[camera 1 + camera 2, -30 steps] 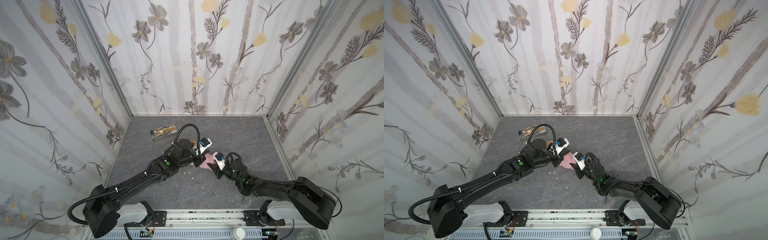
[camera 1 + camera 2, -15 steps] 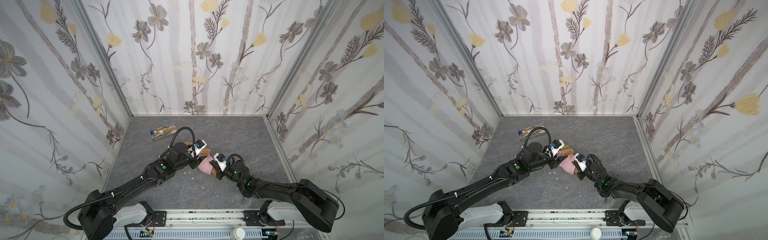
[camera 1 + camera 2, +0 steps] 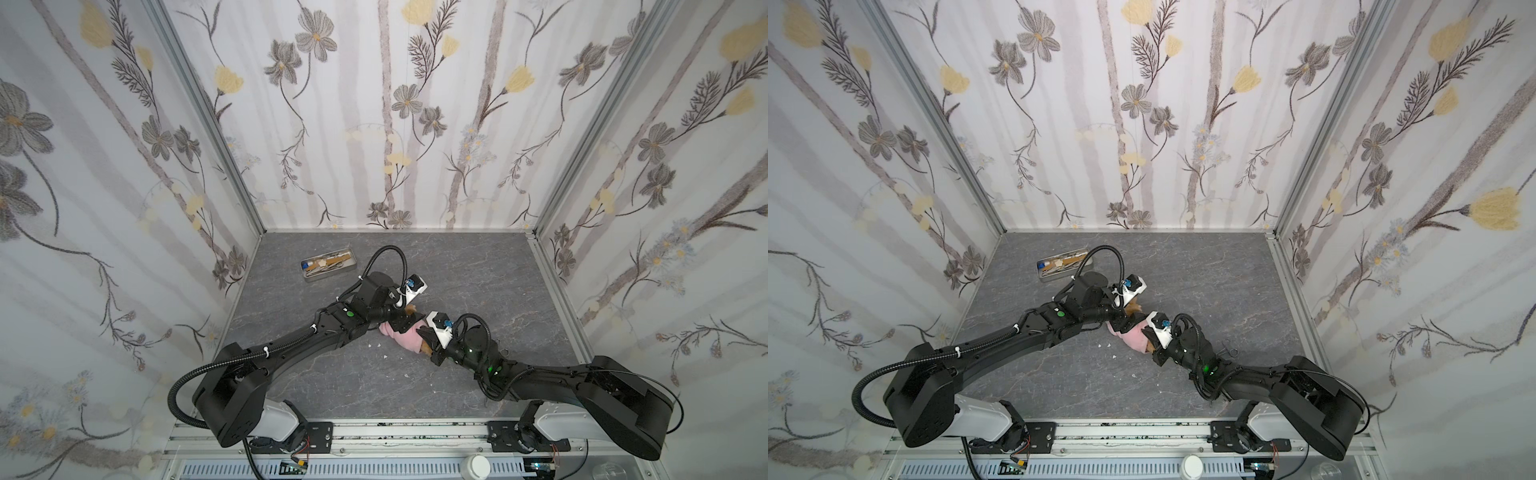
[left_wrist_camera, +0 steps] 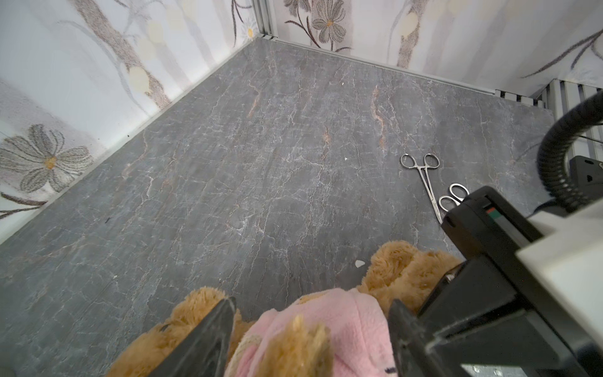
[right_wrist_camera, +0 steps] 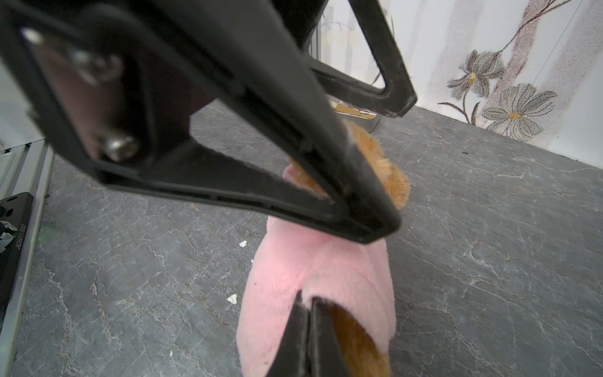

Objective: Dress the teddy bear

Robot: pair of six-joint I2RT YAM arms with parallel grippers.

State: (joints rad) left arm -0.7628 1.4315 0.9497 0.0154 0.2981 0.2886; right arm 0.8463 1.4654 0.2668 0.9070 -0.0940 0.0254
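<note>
Left wrist view shows you the left gripper (image 4: 312, 301), jaws spread, straddling the teddy bear (image 4: 401, 271) in its pink shirt (image 4: 342, 320). Your right gripper (image 5: 306, 298) pinches the shirt's hem, jaws closed. The bear lies mid-worktop (image 3: 457, 270), between both arms.

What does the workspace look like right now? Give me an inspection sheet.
Surface: grey marbled tabletop, few white scraps.
Job's things: golden-brown plush teddy bear lying down, pink fleece shirt on its body.
Clutter: metal tray of tools; steel forceps.
Grippers: left gripper open, astride the bear; right gripper shut on the shirt hem.
Cables: black corrugated cable loops off the left arm.
Surroundings: floral-papered walls.
</note>
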